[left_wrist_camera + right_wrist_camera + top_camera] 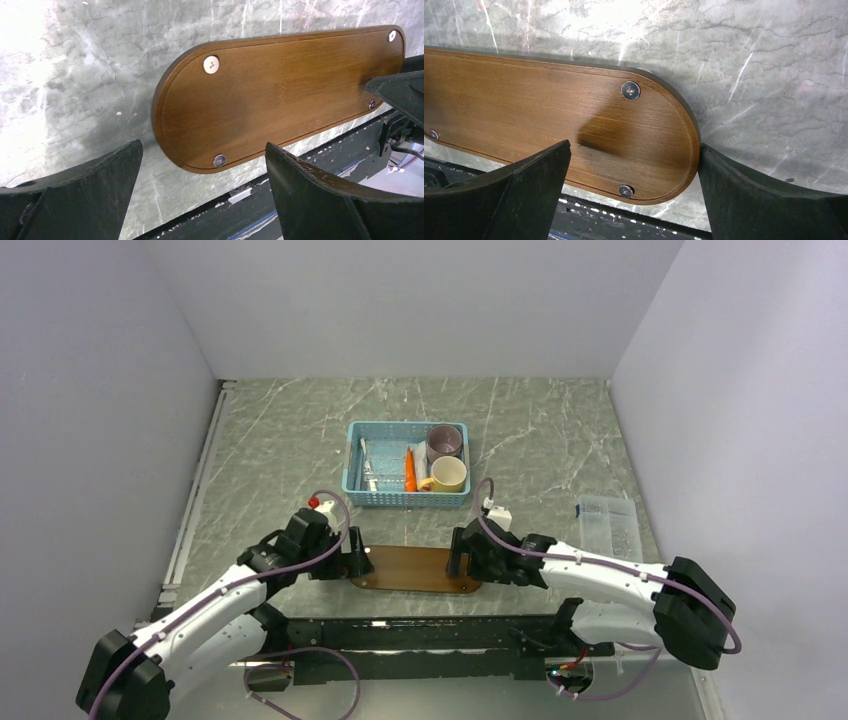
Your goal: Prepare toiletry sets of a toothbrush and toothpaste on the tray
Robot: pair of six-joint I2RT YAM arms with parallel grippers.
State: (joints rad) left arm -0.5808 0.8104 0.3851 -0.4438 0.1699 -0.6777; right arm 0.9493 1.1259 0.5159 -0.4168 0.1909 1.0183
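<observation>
The dark-brown oval tray (415, 568) lies flat near the table's front edge, bare on top, with screw heads at its ends. My left gripper (355, 565) is open at its left end; in the left wrist view the tray (280, 95) lies just beyond the open gripper (203, 145). My right gripper (460, 562) is open over the right end; in the right wrist view the gripper (634, 145) straddles the tray's (524, 110) rounded end, one finger (744, 195) close against the edge. A thin white toothbrush (366, 465) and the orange toothpaste (410, 470) lie in the basket.
The light-blue mesh basket (352, 455) stands behind the tray at mid-table and also holds a grey-purple cup (445, 440) and a yellow mug (449, 474). A clear plastic box (610, 525) lies at the right. White walls enclose the table on three sides.
</observation>
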